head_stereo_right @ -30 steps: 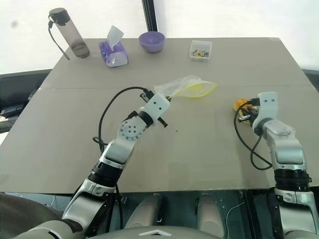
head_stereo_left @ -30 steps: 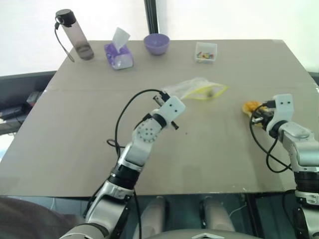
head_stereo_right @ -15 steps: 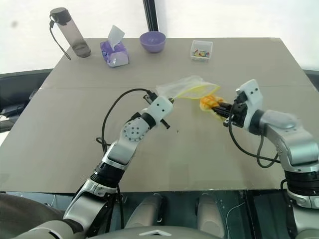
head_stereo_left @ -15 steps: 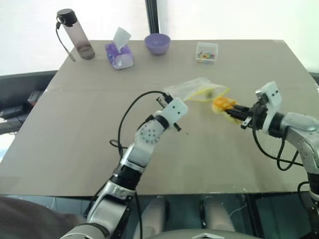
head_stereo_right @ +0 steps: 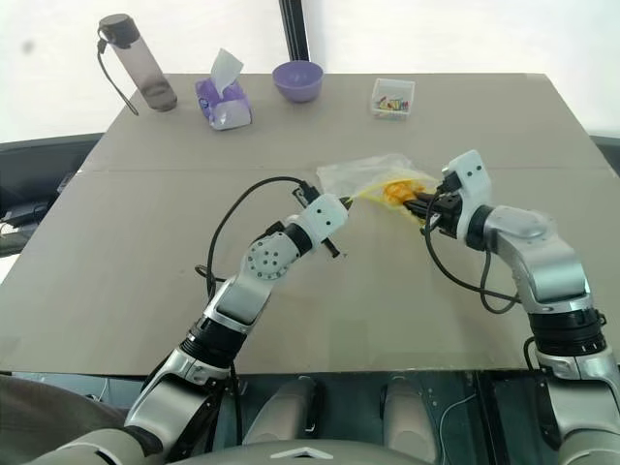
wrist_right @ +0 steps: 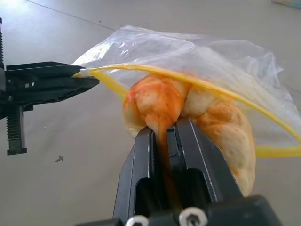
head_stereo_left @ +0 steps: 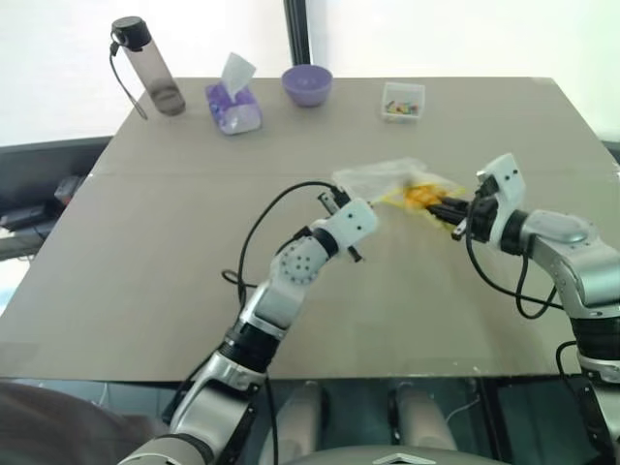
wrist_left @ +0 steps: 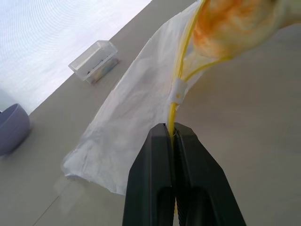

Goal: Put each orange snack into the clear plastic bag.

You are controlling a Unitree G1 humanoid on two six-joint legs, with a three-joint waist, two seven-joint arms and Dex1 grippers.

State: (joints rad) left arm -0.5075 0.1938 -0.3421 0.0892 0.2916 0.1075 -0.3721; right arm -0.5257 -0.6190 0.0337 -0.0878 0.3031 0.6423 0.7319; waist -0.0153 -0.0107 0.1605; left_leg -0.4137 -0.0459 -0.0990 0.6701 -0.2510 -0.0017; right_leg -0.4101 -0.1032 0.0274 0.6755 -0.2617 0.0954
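Note:
The clear plastic bag (head_stereo_left: pixel 380 177) lies mid-table, its mouth rimmed by a yellow strip. My left gripper (wrist_left: pixel 171 130) is shut on that yellow strip at the near corner of the mouth and holds it up. The orange snack (wrist_right: pixel 157 101), a soft yellow-orange bun, is squeezed between the fingers of my right gripper (wrist_right: pixel 164 128). It sits in the bag's opening, partly under the upper yellow strip. In the head view the right gripper (head_stereo_left: pixel 438 205) reaches in from the right, with the snack (head_stereo_left: pixel 417 196) at the bag's right end.
Along the far edge stand a grey bottle (head_stereo_left: pixel 145 66), a purple tissue pack (head_stereo_left: pixel 232 105), a purple bowl (head_stereo_left: pixel 307 83) and a small clear box of coloured bits (head_stereo_left: pixel 401 100). The tan table (head_stereo_left: pixel 145 271) spreads wide around both arms.
My right gripper carried the snack leftward from the table's right side to the bag's mouth. The left gripper edged slightly right with the bag strip.

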